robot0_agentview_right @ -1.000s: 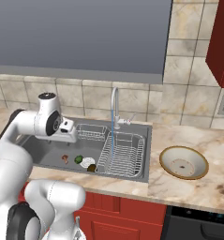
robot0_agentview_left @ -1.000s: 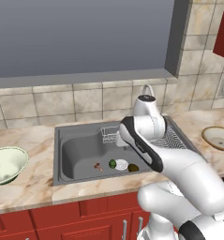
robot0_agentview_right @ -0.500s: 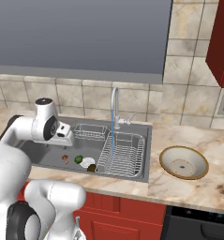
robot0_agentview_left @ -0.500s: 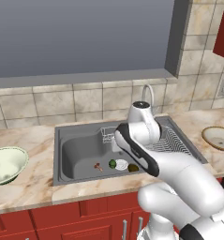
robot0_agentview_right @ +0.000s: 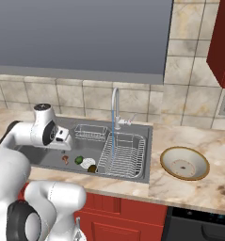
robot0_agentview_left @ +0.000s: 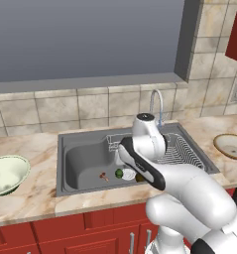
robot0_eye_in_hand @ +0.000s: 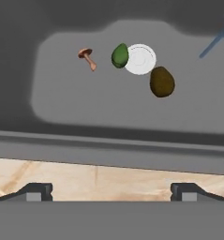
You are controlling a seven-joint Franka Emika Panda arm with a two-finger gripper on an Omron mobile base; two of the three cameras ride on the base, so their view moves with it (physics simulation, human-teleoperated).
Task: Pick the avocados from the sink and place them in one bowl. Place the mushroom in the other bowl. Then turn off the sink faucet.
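Since the earlier frames the arm has swung leftward over the sink (robot0_agentview_left: 70, 149), while the fruit and mushroom lie unmoved. Gripper (robot0_eye_in_hand: 111, 190) hangs above the near counter edge, jaws fully apart and holding nothing. All three items lie on the basin floor around the white drain (robot0_eye_in_hand: 140, 59): the green avocado (robot0_eye_in_hand: 119, 55) touches the drain's edge on one side, the dark avocado (robot0_eye_in_hand: 161, 81) lies just beside it on the other, and the mushroom (robot0_eye_in_hand: 87, 57) rests near the green fruit, on the side away from the drain. From the fingertips, the fruit lies ahead and well below. Both bowls, the pale one (robot0_agentview_left: 8, 173) and the tan one (robot0_agentview_right: 184, 163), sit on the counter, well apart from the drain. Water runs from the faucet (robot0_agentview_right: 115, 106).
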